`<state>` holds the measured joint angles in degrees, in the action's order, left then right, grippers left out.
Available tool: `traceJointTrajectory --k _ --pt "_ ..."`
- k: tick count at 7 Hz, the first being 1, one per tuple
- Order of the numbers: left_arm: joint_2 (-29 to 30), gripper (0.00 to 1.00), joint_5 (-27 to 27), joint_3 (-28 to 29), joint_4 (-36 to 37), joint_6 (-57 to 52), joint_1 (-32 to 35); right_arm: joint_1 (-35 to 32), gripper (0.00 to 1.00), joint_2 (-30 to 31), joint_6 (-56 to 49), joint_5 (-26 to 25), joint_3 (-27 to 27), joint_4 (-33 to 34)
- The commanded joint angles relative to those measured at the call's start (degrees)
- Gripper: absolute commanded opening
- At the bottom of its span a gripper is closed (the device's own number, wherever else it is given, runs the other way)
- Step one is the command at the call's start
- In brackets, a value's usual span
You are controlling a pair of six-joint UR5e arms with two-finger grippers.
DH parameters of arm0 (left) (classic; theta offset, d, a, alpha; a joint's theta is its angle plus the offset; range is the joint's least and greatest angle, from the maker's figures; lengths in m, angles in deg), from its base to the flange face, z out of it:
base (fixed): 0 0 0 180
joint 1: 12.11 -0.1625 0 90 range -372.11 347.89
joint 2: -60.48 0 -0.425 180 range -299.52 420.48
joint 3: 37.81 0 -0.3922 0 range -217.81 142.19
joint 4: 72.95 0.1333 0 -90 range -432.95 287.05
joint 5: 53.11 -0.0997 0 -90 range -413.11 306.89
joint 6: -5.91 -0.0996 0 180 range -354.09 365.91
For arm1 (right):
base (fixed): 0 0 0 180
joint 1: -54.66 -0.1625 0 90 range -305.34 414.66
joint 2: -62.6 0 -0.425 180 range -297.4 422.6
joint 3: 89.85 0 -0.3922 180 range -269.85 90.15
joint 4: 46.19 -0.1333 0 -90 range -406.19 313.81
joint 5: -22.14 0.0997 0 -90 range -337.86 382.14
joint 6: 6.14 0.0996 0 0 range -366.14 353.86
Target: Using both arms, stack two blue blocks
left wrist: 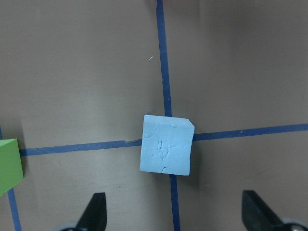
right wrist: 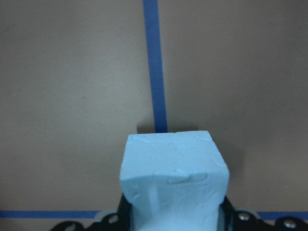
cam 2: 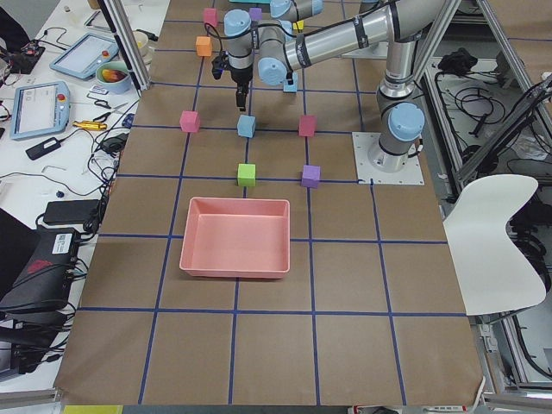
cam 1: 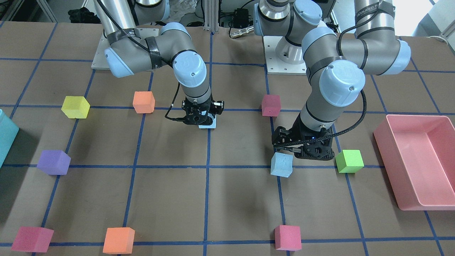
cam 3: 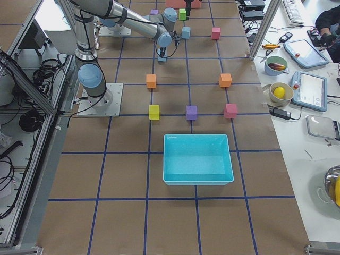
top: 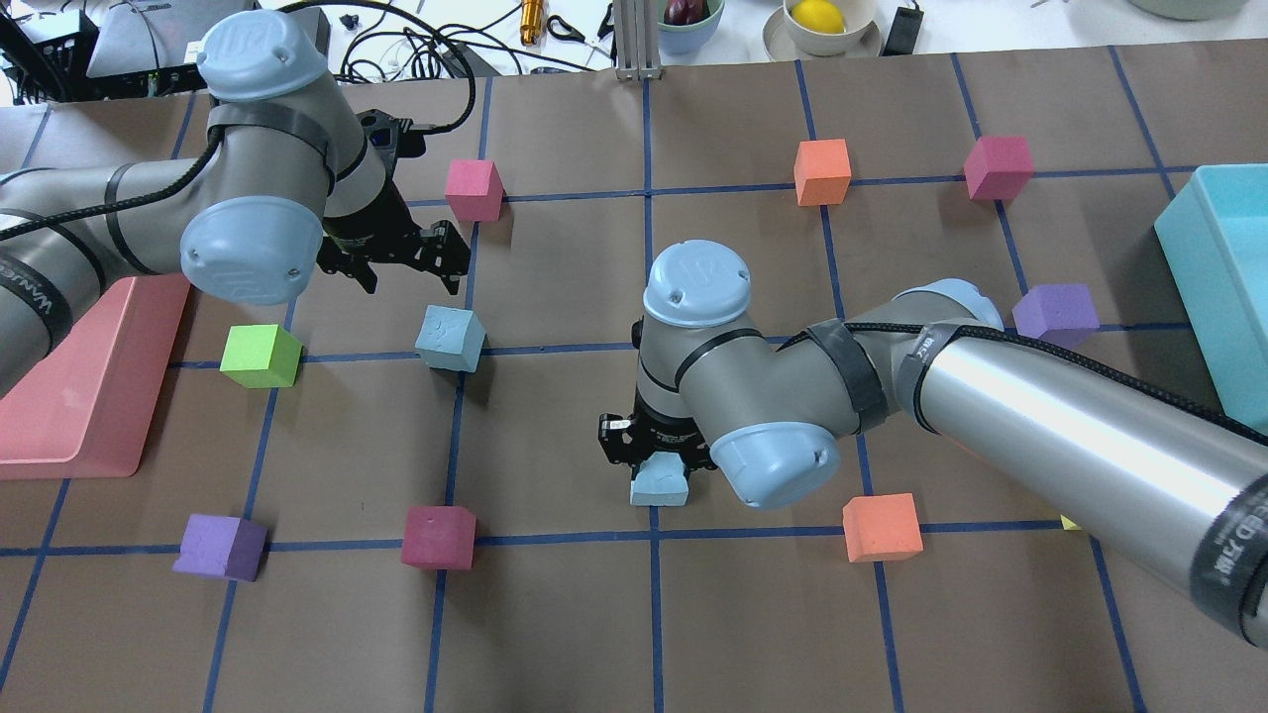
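One pale blue block [top: 450,338] sits alone on a taped line crossing; it also shows in the front view [cam 1: 282,165] and the left wrist view [left wrist: 167,144]. My left gripper [top: 396,253] is open and empty. It hovers above and just beyond this block, with its fingers [left wrist: 98,207] wide apart. My right gripper [top: 659,460] is shut on the second blue block [top: 661,485], near the table's middle. This block also shows in the front view [cam 1: 208,122] and the right wrist view [right wrist: 175,178]. I cannot tell whether it touches the table.
A green cube [top: 260,356] lies close to the left gripper, beside a pink bin [top: 79,396]. A teal bin [top: 1223,277] stands at the right edge. Magenta [top: 474,189], orange [top: 882,527] and purple [top: 1055,313] cubes are scattered on the grid.
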<state>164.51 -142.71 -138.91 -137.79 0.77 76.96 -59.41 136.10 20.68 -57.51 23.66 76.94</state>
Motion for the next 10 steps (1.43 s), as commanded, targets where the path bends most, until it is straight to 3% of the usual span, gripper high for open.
traceJointTrajectory --k 1,3,6,8,10 --pt "1.34 1.00 -0.04 -1.37 2.52 -0.14 0.06 -1.15 0.07 -0.02 -0.45 -0.07 0.13 0.01" --pt "2.75 1.00 0.05 -3.82 6.98 -0.05 0.15 -1.06 1.00 -0.19 -2.13 -2.51 0.13 0.27" --pt "4.94 1.00 0.05 -6.03 11.14 -0.93 0.15 -0.63 1.00 0.07 -3.45 -3.58 -0.48 0.01" --pt "6.09 1.00 -0.04 -6.21 11.14 -2.76 0.32 0.78 1.00 1.81 -2.83 -3.67 -3.88 -1.13" --pt "7.58 1.00 -0.22 -6.38 13.94 -2.86 0.32 5.59 1.00 5.67 -3.79 -4.46 -10.38 -11.53"
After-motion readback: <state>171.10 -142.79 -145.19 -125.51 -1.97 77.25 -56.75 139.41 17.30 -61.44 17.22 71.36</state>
